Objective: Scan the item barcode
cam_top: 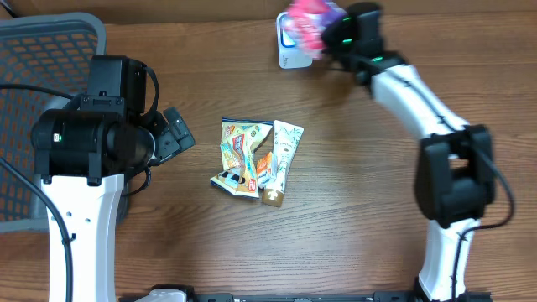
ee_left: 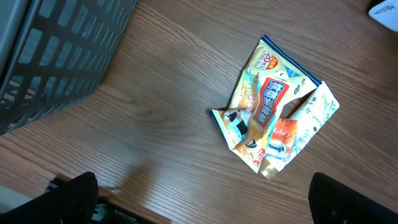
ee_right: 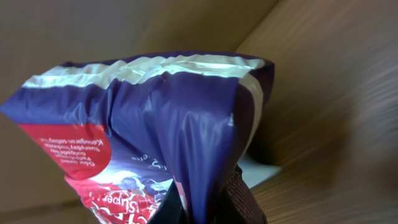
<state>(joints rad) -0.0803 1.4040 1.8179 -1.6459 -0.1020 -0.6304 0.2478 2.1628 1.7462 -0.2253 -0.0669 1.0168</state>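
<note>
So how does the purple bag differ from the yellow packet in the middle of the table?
The purple bag is pinched in the right gripper at the white scanner; the yellow packet lies ungripped on the table. The bag is purple with red and white, the packet yellow with a red label. The bag is alone; the packet overlaps other packets. Both are soft pouches.

We see white arm links [cam_top: 415,96] with black joint housings [cam_top: 453,180], thin black cables [cam_top: 506,195], and green lights [cam_top: 346,39] behind the jaws.

Glossy crinkled plastic pouch [ee_right: 161,124], matt wood-grain table [cam_top: 352,235], dark plastic mesh basket [cam_top: 33,50]
</note>
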